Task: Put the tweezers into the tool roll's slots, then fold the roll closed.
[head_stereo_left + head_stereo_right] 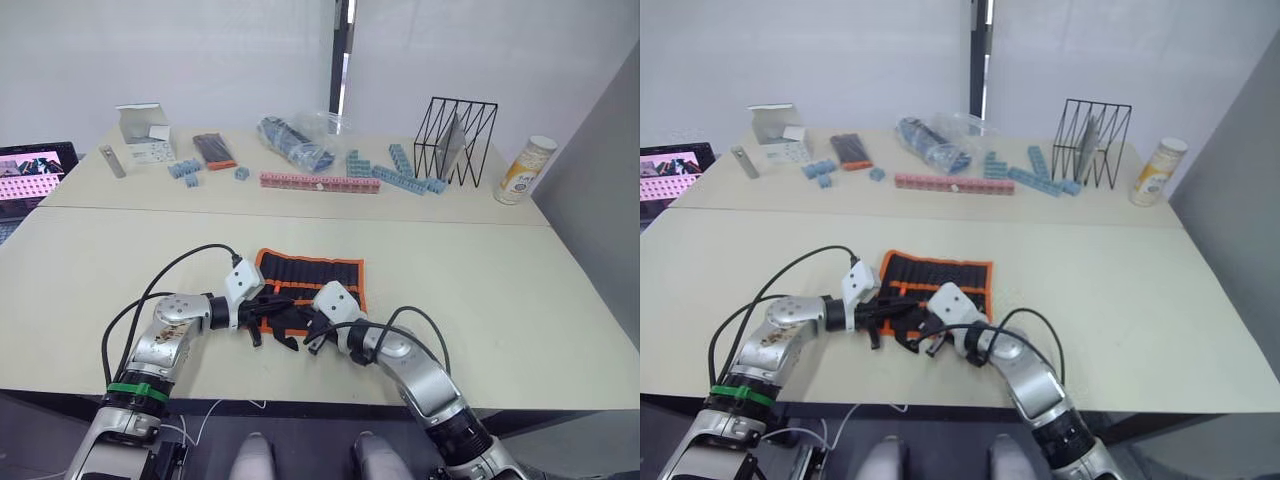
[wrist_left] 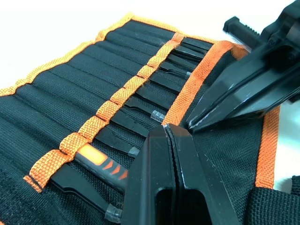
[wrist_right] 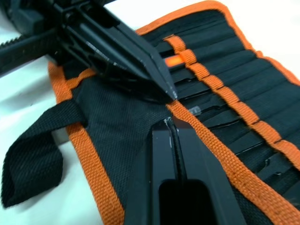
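The tool roll (image 1: 318, 272) lies unrolled near the table's front edge, black with orange edging. Several slim black tweezers (image 2: 140, 107) sit tucked under its orange centre strip (image 2: 123, 96), in the slots (image 2: 70, 89). The near flap (image 3: 122, 126) is folded up over their lower ends. My left gripper (image 2: 167, 127) is shut, its tip on the flap's orange edging. My right gripper (image 3: 168, 123) is shut too, its tip on the same edging, almost touching the left one. The black strap (image 3: 33, 157) trails off the roll's corner onto the table.
On the back table stand a white box (image 1: 145, 133), a small black pack with an orange end (image 1: 213, 150), a plastic bag (image 1: 295, 140), a pink brick strip (image 1: 320, 182), blue blocks (image 1: 400, 172), a black wire rack (image 1: 457, 140) and a can (image 1: 525, 170). A screen (image 1: 35, 175) sits far left.
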`<move>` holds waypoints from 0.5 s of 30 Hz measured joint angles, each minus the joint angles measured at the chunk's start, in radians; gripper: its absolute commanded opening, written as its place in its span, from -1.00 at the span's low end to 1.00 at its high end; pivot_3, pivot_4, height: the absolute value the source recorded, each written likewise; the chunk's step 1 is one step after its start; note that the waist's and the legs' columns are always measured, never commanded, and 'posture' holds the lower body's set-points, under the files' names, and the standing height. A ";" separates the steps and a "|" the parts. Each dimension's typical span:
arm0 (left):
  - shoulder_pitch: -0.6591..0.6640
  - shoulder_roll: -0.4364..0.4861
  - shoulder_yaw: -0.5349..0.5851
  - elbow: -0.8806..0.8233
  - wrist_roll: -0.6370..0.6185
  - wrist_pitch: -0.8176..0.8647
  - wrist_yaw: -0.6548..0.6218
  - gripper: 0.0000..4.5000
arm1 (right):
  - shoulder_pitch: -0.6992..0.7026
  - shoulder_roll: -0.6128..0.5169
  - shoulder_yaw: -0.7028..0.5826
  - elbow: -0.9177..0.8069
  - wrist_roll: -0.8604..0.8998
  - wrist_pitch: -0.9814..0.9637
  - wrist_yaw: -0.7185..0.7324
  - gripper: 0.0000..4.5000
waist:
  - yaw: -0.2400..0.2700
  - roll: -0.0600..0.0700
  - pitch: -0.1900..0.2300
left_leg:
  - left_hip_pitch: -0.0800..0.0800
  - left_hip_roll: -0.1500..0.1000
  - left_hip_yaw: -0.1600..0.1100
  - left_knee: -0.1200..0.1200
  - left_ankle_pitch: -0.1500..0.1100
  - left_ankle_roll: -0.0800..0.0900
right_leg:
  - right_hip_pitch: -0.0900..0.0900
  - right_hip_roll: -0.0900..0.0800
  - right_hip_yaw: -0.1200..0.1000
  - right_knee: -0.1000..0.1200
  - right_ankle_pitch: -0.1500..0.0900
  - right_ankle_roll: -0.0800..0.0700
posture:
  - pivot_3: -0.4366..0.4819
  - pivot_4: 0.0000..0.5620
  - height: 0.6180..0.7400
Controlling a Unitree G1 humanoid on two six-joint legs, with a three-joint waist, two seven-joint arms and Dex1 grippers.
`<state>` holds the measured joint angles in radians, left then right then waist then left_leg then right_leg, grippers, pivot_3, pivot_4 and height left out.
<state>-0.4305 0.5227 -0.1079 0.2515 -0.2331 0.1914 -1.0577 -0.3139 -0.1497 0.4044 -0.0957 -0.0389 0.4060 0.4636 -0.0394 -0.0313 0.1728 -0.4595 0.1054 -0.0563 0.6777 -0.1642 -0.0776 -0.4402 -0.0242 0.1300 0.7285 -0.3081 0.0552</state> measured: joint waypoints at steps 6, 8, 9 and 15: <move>-0.002 0.002 -0.002 0.017 0.001 -0.020 -0.005 -0.99 | 0.068 -0.081 -0.078 -0.072 0.026 0.001 -0.002 -1.00 | 0.002 0.000 0.000 | 0.000 0.000 0.000 0.000 0.000 0.000 | 0.001 0.000 0.000 -0.002 0.000 0.000 | -0.05 -0.47 -0.26; -0.003 0.004 -0.002 0.022 0.001 -0.025 -0.005 -0.99 | 0.083 -0.109 -0.107 -0.088 0.040 0.002 0.009 -1.00 | 0.001 0.000 0.000 | 0.000 0.000 0.000 0.000 0.000 0.000 | 0.001 0.000 0.000 -0.002 0.000 0.000 | -0.05 -0.47 -0.26; -0.003 0.005 -0.002 0.023 0.001 -0.029 -0.006 -0.99 | 0.088 -0.120 -0.111 -0.095 0.045 0.002 0.012 -1.00 | 0.000 0.000 0.000 | 0.000 0.000 0.000 0.000 0.000 0.000 | 0.001 0.000 0.000 -0.002 0.000 0.000 | -0.05 -0.47 -0.26; -0.002 0.027 0.010 0.021 -0.016 -0.027 -0.018 -0.99 | 0.095 -0.108 -0.111 -0.112 0.052 0.013 0.008 -1.00 | -0.007 0.000 0.000 | 0.000 0.000 0.000 0.000 0.000 0.000 | 0.000 0.000 0.000 -0.002 0.000 0.000 | -0.05 -0.47 -0.26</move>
<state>-0.4324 0.5498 -0.0976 0.2725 -0.2496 0.1647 -1.0752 -0.2192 -0.2579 0.2934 -0.2076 0.0135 0.4190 0.4717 -0.0465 -0.0313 0.1727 -0.4595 0.1056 -0.0562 0.6773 -0.1643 -0.0778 -0.4405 -0.0243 0.1303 0.7266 -0.3080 0.0551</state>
